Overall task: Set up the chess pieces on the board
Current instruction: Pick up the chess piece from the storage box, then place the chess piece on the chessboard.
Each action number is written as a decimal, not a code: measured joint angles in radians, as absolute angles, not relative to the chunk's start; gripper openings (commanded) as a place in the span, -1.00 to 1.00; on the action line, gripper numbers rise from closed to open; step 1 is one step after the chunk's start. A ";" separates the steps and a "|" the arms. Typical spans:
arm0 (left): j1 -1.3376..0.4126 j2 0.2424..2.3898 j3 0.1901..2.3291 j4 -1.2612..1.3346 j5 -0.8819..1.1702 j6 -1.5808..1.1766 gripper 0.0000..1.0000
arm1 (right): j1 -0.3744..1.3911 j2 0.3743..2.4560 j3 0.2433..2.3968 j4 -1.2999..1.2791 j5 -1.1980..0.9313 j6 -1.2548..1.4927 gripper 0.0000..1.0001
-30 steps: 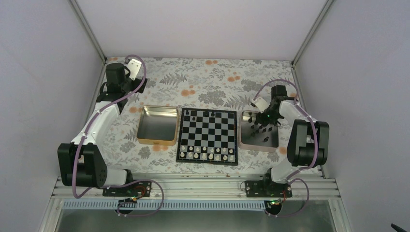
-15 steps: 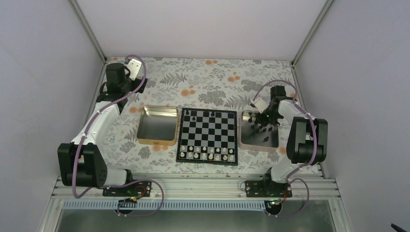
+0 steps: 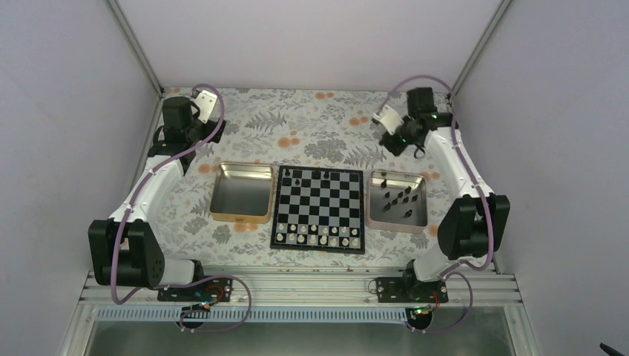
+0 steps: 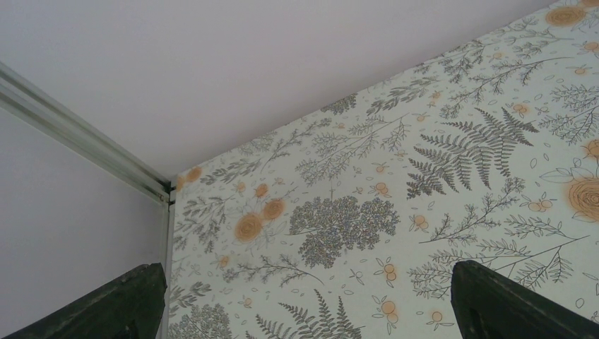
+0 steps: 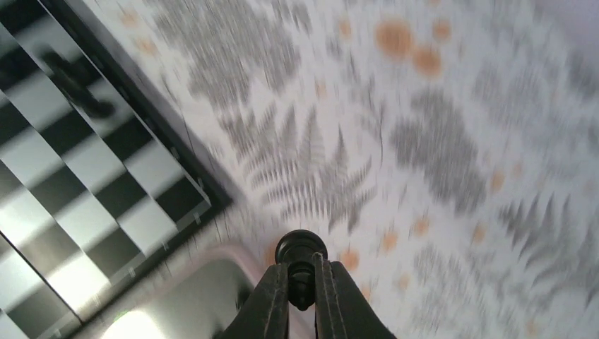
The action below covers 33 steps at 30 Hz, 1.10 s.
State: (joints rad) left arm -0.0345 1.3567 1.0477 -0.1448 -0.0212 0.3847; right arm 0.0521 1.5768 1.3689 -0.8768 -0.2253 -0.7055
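only close-up: piece (image 5: pixel 300 248) in right tool (image 5: pixel 302 277)

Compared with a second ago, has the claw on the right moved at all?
Yes. The right claw has left the silver tray and swung toward the far edge of the table, pinching a black chess piece.

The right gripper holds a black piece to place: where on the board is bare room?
Bare: the board's middle rows, between the black pieces on its far row and the white pieces along its near edge; also the far row's right end. Crowded: the near rows.
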 measured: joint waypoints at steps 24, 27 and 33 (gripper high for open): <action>-0.035 1.339 1.047 -0.144 -0.025 0.385 1.00 | 0.437 1.982 1.721 -0.958 -0.218 -0.703 -0.87; -0.035 1.339 1.047 -0.144 -0.025 0.385 1.00 | 0.436 1.980 1.653 -0.952 -0.206 -0.698 -0.87; -0.035 1.339 1.047 -0.145 -0.024 0.385 1.00 | 0.429 1.954 1.527 -0.936 -0.188 -0.683 -0.87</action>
